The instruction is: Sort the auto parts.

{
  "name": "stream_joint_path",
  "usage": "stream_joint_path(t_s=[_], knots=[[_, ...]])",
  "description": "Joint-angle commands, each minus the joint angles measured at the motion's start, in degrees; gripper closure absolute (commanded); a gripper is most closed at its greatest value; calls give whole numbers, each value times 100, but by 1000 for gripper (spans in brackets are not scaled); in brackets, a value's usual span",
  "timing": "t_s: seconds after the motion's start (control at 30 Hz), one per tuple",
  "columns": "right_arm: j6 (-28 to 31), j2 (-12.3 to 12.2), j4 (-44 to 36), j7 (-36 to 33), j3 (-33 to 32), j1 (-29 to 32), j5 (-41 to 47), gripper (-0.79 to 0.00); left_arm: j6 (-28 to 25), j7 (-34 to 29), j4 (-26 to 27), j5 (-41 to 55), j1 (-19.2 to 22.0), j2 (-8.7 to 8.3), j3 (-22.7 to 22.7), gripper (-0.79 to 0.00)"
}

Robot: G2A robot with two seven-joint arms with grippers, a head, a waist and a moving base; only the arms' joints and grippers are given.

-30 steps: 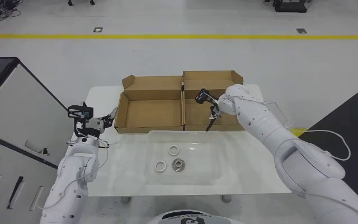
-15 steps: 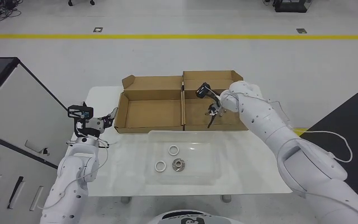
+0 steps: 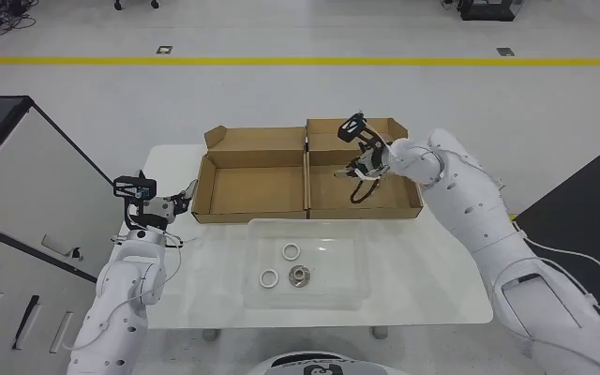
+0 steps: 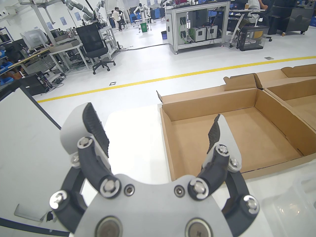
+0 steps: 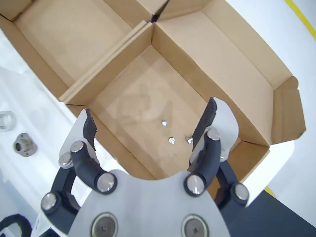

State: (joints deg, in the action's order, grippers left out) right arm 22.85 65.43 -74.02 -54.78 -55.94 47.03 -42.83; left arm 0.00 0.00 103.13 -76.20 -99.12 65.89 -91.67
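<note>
Two open brown cardboard boxes sit side by side at the far edge of the white table (image 3: 422, 272), their side walls touching. The left-hand cardboard box (image 3: 253, 187) has a bare floor. The right-hand cardboard box (image 3: 328, 192) has three small silver bolts (image 5: 171, 140) lying close together on its floor, toward the end away from the shared wall.

The right gripper (image 5: 150, 109) hangs above that right-hand box, tilted down at its floor, with the black-padded fingers (image 5: 209, 114) spread wide and nothing between them. From its wrist view the bolts lie below the gap, nearer one finger.

Nearer the robot, a clear plastic tray (image 3: 337, 272) lies on the table just in front of the boxes. Inside it are two white rings (image 3: 292, 251) and a grey metal flanged part (image 3: 299, 275), the part just beside the nearer ring.

The left gripper (image 4: 151, 113) is out by the table's left edge, near the left-hand box's outer wall, fingers likewise wide apart and empty.
</note>
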Motion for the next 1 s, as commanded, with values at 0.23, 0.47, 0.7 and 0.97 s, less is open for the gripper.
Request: stream_joint_path(t_s=[0.23, 0.47, 0.7, 0.97], knots=[[180, -413, -1976, -467, -1727, 1476, 1783, -785, 0, 0, 0, 0, 0, 0, 0, -785], [305, -571, -2527, -712, -2679, 2394, 3762, -785, 0, 0, 0, 0, 0, 0, 0, -785], [453, -700, -2723, -1054, -3404, 3104, 4860, -785, 0, 0, 0, 0, 0, 0, 0, -785], [565, -742, -2702, -1142, -3644, 3347, 5252, -785, 0, 0, 0, 0, 0, 0, 0, -785]])
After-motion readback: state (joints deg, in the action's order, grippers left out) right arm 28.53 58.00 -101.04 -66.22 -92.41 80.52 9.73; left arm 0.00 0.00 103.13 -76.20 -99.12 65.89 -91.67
